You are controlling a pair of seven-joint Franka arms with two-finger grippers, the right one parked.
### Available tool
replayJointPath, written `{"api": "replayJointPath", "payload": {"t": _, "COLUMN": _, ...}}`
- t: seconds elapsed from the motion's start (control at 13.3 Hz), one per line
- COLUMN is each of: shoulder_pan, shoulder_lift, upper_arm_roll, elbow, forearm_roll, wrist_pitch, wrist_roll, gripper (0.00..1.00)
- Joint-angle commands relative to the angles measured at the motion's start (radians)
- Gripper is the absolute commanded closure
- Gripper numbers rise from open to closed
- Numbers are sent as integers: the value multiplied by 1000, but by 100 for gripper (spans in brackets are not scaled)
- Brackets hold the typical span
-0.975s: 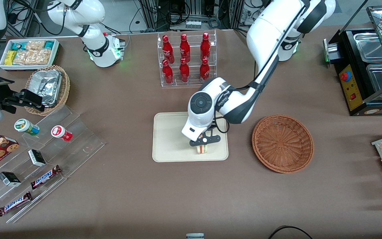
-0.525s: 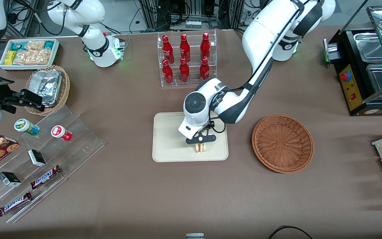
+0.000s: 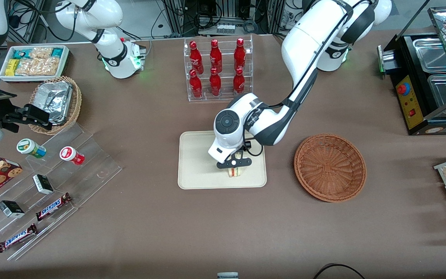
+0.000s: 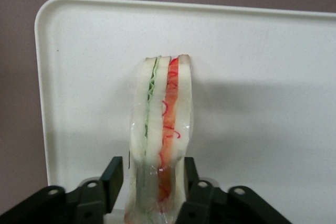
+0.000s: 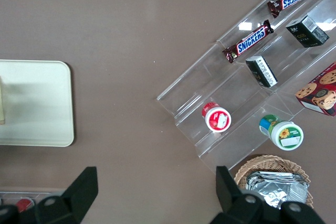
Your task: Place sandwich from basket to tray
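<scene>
Here, hand (image 4: 156,174) clamped on the sandwich (image 4: 161,129), low over the tray (image 4: 262,77).

The gripper (image 3: 234,164) is low over the tray (image 3: 196,162), at the sandwich (image 3: 235,172), near the tray's middle. The basket (image 3: 330,167) lies beside the tray, toward the working arm's end.
</scene>
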Motion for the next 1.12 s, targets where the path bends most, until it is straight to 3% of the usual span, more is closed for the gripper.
{"api": "replayJointPath", "payload": {"t": 0.0, "shoulder_pan": 0, "shoulder_lift": -25, "upper_arm_roll": 7, "elbow": 24, "forearm_roll": 4, "wrist_pitch": -43, "wrist_roll": 1, "gripper": 0}}
{"api": "replayJointPath", "payload": {"t": 0.22, "shoulder_pan": 14, "shoulder_lift": -117, "upper_arm_roll": 13, "elbow": 26, "forearm_roll": 1, "wrist_pitch": -139, "wrist_roll": -6, "gripper": 0}}
{"api": "replayJointPath", "payload": {"t": 0.6, "shoulder_pan": 179, "shoulder_lift": -327, "upper_arm_roll": 10, "elbow": 18, "forearm_roll": -64, "wrist_pitch": -328, "wrist_roll": 9, "gripper": 0}}
{"api": "replayJointPath", "payload": {"t": 1.05, "shoulder_pan": 370, "shoulder_lift": -504, "upper_arm_roll": 12, "elbow": -2, "forearm_roll": -67, "wrist_pitch": -529, "wrist_roll": 182, "gripper": 0}}
